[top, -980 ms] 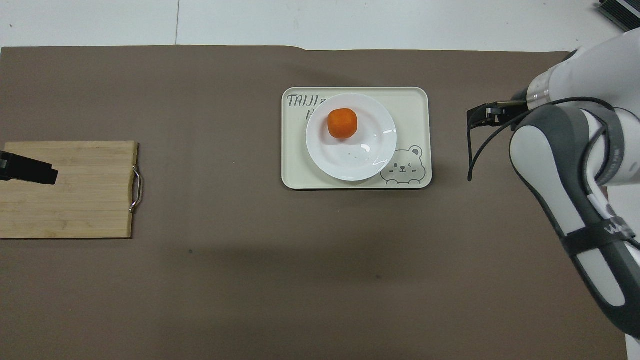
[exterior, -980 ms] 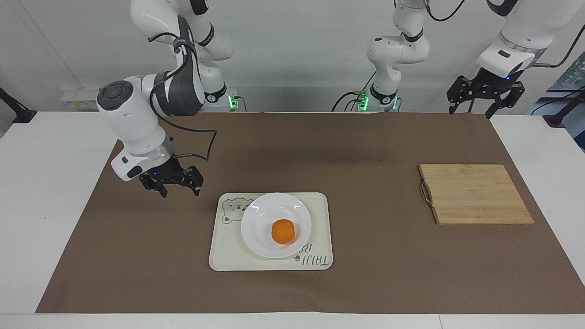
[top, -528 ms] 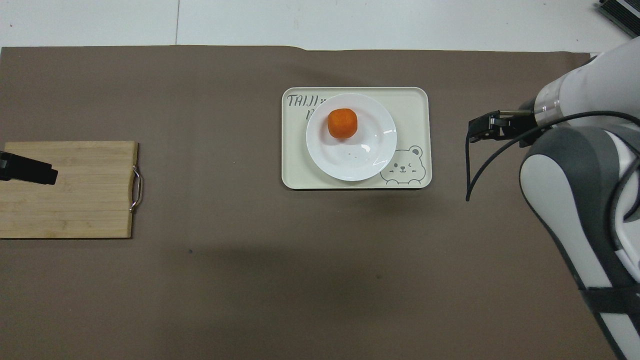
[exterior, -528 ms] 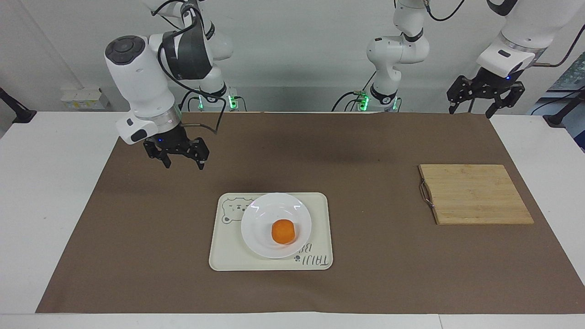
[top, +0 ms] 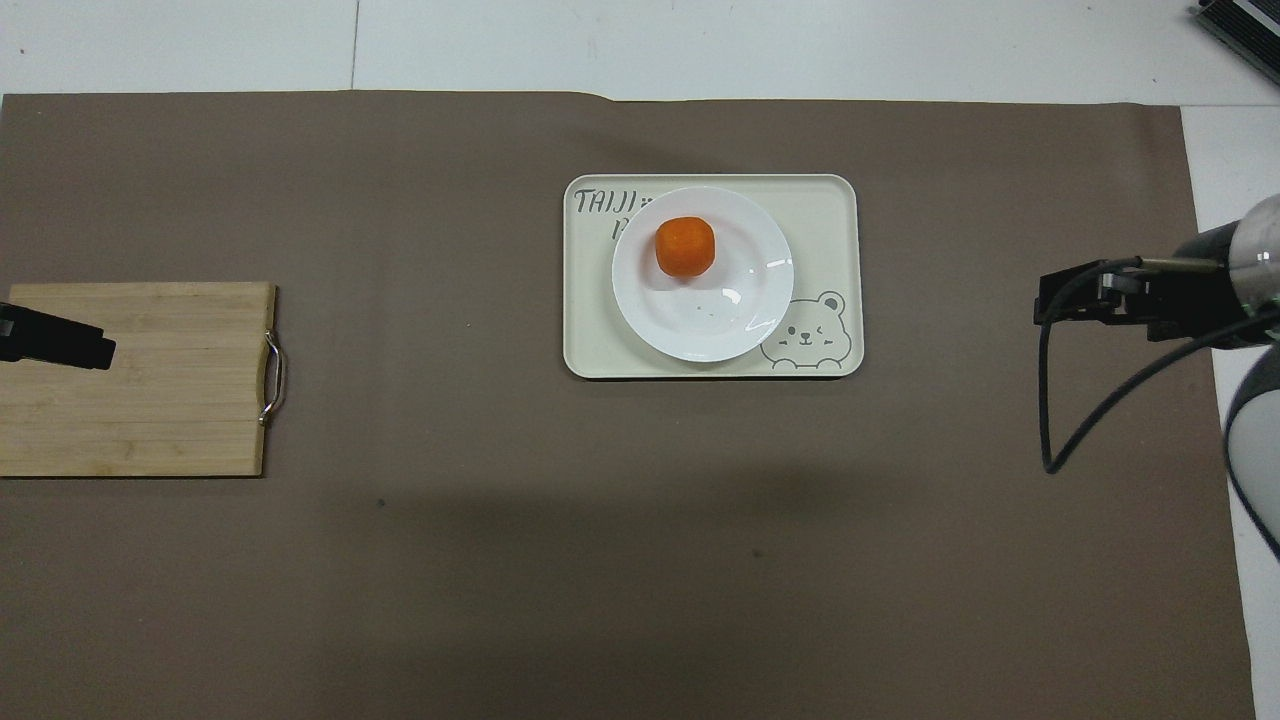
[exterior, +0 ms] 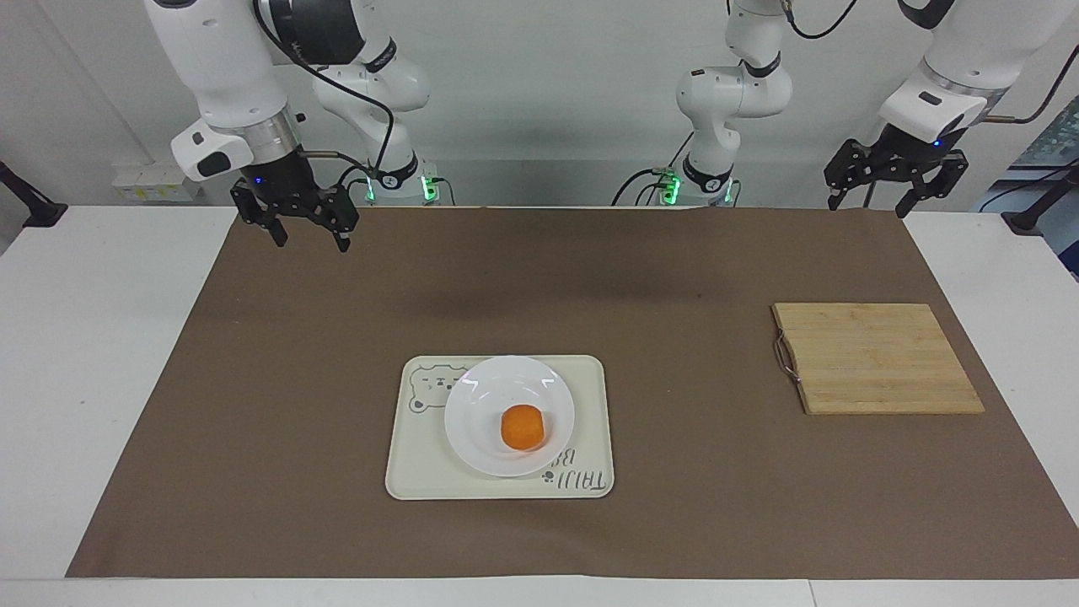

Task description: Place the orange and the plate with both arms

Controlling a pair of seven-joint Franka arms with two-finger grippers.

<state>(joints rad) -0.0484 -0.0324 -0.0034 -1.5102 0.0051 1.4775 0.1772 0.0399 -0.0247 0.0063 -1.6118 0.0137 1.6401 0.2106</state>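
The orange (exterior: 523, 427) lies in the white plate (exterior: 476, 396), which rests on the cream bear tray (exterior: 415, 472) at mid-table. They also show in the overhead view: the orange (top: 685, 246), the plate (top: 705, 325), the tray (top: 590, 345). My right gripper (exterior: 310, 244) is open and empty, raised over the brown mat near the right arm's base, well apart from the tray; it also shows in the overhead view (top: 1045, 300). My left gripper (exterior: 868, 209) is open and empty, waiting high at the left arm's end; its tip shows in the overhead view (top: 95, 350).
A bamboo cutting board (exterior: 877, 358) with a metal handle lies on the brown mat (exterior: 674, 278) toward the left arm's end; it also shows in the overhead view (top: 140, 380). A black cable (top: 1045, 440) hangs from the right wrist.
My right gripper has risen and pulled back from beside the tray toward the right arm's base. The orange, plate and left arm have not moved.
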